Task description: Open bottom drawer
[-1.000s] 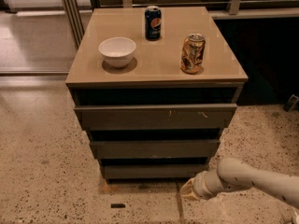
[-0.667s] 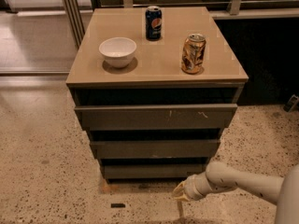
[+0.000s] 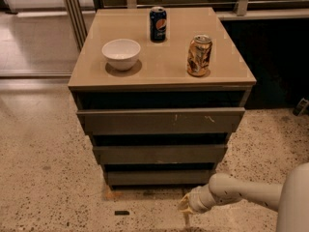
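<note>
The bottom drawer [image 3: 157, 177] is the lowest, narrowest dark grey-brown front of the cabinet, a plain strip just above the floor. It sits about flush under the middle front [image 3: 159, 154]. The top front [image 3: 159, 121] has white scratch marks. My gripper [image 3: 185, 211] is at the end of the white arm [image 3: 241, 193] coming from the lower right. It hangs low over the floor, in front of and just below the right part of the bottom drawer, not touching it.
On the cabinet's tan top [image 3: 159, 76] stand a white bowl [image 3: 121, 53], a blue can [image 3: 158, 23] and a gold can [image 3: 199, 55]. A small dark object [image 3: 121, 212] lies on the speckled floor. A dark wall is to the right.
My arm has moved mainly down, bringing the gripper lower in front of the cabinet, still near the bottom drawer's right part. The drawers have not moved.
</note>
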`<action>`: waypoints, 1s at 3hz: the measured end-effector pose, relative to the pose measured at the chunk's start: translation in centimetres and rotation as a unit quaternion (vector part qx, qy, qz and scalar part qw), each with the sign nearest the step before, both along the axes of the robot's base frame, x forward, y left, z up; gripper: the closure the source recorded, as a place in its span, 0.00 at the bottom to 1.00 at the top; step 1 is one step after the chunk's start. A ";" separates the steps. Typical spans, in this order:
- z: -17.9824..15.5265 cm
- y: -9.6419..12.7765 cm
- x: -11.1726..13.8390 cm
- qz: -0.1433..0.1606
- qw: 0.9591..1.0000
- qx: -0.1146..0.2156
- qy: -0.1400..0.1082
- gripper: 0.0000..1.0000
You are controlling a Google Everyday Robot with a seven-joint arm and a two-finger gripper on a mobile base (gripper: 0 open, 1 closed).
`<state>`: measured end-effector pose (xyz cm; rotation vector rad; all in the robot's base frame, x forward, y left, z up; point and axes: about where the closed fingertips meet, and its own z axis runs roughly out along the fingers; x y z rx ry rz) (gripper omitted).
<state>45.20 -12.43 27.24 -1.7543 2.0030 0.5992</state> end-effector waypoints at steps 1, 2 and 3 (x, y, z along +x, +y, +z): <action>-1.0 -1.0 0.6 0.023 0.998 -0.045 -0.038 0.81; -1.5 -2.2 2.8 0.038 0.993 -0.074 -0.081 0.58; -2.0 -3.1 4.9 0.036 0.991 -0.066 -0.111 0.35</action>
